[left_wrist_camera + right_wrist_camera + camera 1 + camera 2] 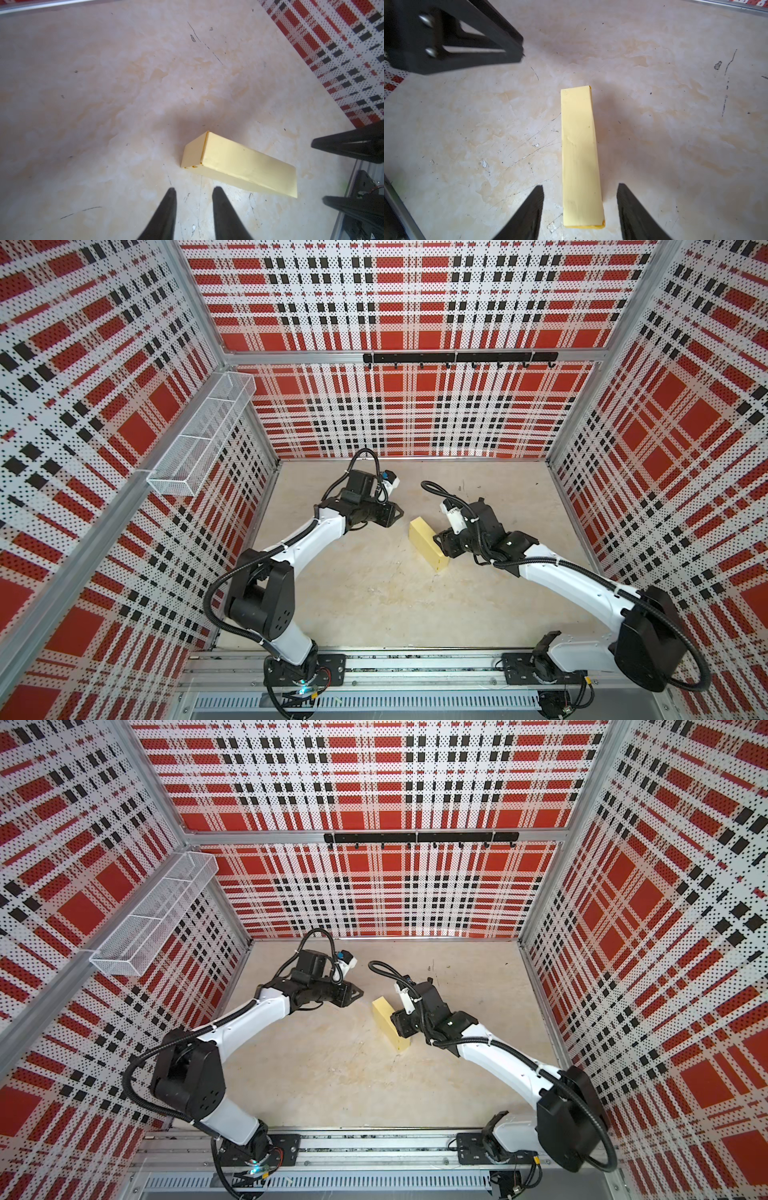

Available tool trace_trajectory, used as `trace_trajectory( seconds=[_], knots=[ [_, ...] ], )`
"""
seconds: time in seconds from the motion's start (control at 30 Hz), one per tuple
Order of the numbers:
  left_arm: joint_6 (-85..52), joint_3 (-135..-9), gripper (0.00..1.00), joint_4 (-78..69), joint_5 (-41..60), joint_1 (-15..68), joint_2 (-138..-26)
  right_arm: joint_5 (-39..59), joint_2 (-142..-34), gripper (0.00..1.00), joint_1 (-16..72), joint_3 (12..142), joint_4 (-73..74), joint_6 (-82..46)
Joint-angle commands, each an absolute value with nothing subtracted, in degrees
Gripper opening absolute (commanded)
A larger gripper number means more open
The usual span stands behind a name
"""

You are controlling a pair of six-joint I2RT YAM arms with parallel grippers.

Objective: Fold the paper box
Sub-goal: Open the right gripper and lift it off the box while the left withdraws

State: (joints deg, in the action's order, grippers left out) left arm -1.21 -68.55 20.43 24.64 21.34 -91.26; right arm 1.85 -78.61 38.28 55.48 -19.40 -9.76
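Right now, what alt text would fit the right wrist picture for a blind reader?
A closed pale yellow paper box lies on a scuffed beige table, between the open black fingers of the right gripper, touching neither. The left gripper shows beyond.

Both top views reach me bright and evenly lit, the light falling from above. The worktop (374,605) shows no glare and carries only faint, soft shadows. The walls (104,406) bow outward at 9 and 3 o'clock, which is plain wide-lens distortion, while the middle stays sharp. My wrist views are softer and a little washed-out, with a pinkish cast. A diffuse grey shadow lies on the worktop beside the box (239,166). In the right wrist view the left claw (520,49) sits close to the lens and is badly blurred. The right claw (580,186) reads as featureless black.
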Motion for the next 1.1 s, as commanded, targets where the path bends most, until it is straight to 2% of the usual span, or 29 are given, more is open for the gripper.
trace_trajectory(
  seconds=[0.0,0.2,0.33,0.53,0.77,0.97,1.07],
  knots=[
    [-0.8,-65.0,0.39,17.9,25.3,19.1,-88.2,3.8,-82.4,0.61,38.6,59.7,-20.6,-7.8],
    [0.3,-61.3,0.49,14.8,25.2,17.8,-86.9,1.6,-87.2,0.65,38.6,62.0,-21.6,-6.2],
    [2.1,-60.7,0.61,15.3,25.7,17.8,-87.1,1.1,-89.2,0.65,38.6,62.6,-21.7,-5.5],
    [3.4,-61.4,0.63,16.4,25.7,17.8,-87.7,2.6,-91.4,0.62,38.6,62.0,-20.7,-6.2],
    [3.0,-61.9,0.63,16.9,25.9,17.8,-87.7,2.9,-93.4,0.52,38.5,61.6,-19.3,-4.8],
    [4.1,-61.5,0.63,16.8,24.9,17.8,-87.7,3.8,-94.7,0.35,38.5,62.7,-19.6,-2.8],
    [4.5,-61.5,0.64,16.9,25.0,15.7,-86.9,4.5,-94.3,0.33,38.5,63.8,-20.2,-1.2]
  ],
)
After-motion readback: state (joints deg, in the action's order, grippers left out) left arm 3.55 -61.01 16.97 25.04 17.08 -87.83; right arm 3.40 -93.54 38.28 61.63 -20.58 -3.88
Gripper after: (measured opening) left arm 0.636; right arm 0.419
